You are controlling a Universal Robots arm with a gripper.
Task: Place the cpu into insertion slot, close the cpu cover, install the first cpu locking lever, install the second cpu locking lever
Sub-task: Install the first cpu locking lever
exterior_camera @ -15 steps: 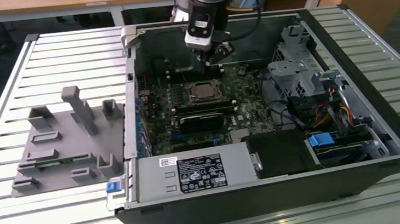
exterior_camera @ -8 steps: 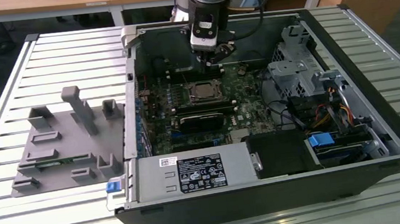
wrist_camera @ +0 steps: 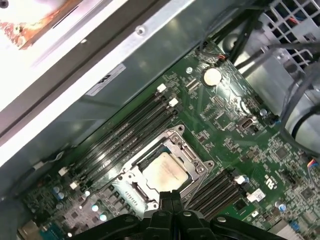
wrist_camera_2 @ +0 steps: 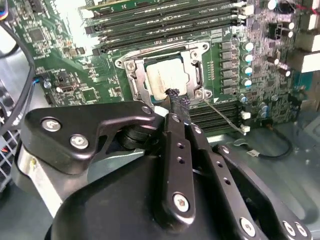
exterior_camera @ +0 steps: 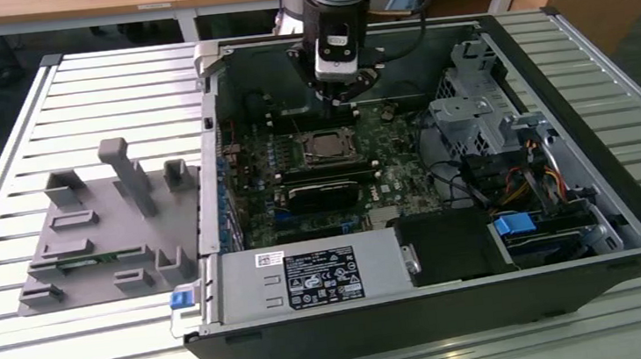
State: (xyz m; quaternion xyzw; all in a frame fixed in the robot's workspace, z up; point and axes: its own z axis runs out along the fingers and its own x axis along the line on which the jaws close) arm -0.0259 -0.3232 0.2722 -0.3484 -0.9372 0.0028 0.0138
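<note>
**Halfway Through the Socket Work**

Finds the cpu [wrist_camera_2: 167, 75] lying flat in the insertion slot [exterior_camera: 306, 150], just left of centre in the exterior view, inside the open computer case [exterior_camera: 430, 332] on the slatted surface [exterior_camera: 76, 88]. Reads the cpu cover [wrist_camera_2: 136, 80] as folded down, framing the pale top in both wrist views. Judges placing and closing done. Notes a thin lever rod [wrist_camera_2: 222, 114] angling off the socket corner (apparently unlatched), so counts the levers as left. Puts the end effector [wrist_camera_2: 175, 97] narrow, fingers pressed together, empty, tip at the cover's edge; contact unclear.
</note>
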